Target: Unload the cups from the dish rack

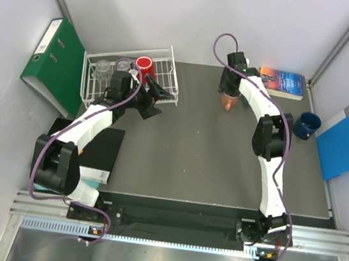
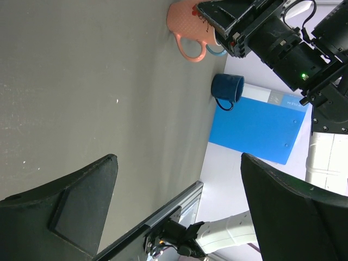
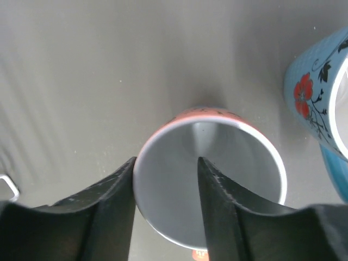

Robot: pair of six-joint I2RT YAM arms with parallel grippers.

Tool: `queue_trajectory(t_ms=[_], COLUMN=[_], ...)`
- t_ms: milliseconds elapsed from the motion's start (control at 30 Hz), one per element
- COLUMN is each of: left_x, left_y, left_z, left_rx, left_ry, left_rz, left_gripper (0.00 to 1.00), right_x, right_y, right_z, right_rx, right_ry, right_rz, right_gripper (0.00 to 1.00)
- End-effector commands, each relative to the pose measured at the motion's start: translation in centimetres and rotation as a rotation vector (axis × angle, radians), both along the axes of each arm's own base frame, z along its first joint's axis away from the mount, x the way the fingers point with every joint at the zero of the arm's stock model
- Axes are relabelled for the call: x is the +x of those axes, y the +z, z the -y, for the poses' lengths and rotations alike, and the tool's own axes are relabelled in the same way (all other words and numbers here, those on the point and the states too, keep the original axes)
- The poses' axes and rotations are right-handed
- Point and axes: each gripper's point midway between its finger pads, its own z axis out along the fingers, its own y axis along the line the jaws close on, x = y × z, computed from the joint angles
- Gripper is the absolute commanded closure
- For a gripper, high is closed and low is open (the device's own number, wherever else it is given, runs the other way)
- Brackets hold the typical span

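The white wire dish rack [image 1: 171, 73] stands at the back left and holds a red mug [image 1: 144, 64] and two clear glass tumblers [image 1: 102, 68]. My left gripper [image 1: 159, 101] is open and empty just in front of the rack's right end; its fingers [image 2: 81, 201] frame bare table. My right gripper [image 1: 229, 93] is open over the orange mug [image 1: 229, 103], which stands on the table. One finger [image 3: 109, 201] is outside the mug's [image 3: 217, 163] rim and one inside. A light blue flowered mug [image 3: 318, 103] stands beside it. A dark blue mug [image 1: 306, 125] stands at the right.
A green binder [image 1: 58, 64] leans at the back left beside the rack. A blue folder [image 1: 348, 134] lies at the right edge and a book [image 1: 282, 82] at the back right. A black flat object [image 1: 101, 153] lies at the left front.
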Motion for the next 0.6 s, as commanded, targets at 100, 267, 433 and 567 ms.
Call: queue_trajectory(t_ms=[100,267,433,567], left_x=[-0.6,-0.7,-0.9,-1.0], left_y=[1.1,1.2,1.4,1.2], left_z=[0.4,0.5,0.8,1.1], left_rx=[-0.010,-0.005,0.011,0.012], left_ry=[-0.012,-0.008,-0.014,-0.020], left_rz=[0.038,0.052,0.072,0.071], left_gripper=[0.01,0.01,0.01,0.01], right_x=[1.3,1.5,0.8,-0.7], right_y=[3.7,7.6,13.6,16.7], right_z=[-1.2,-2.2,-2.8,-2.5], right_rx=[0.036,0.098,0.158,0.170], right_ry=[0.016,0.024,0.038,0.044], right_rz=[0.101,0.180,0.279,0.321], right_gripper=[0.42,0.32,0.12,0.07])
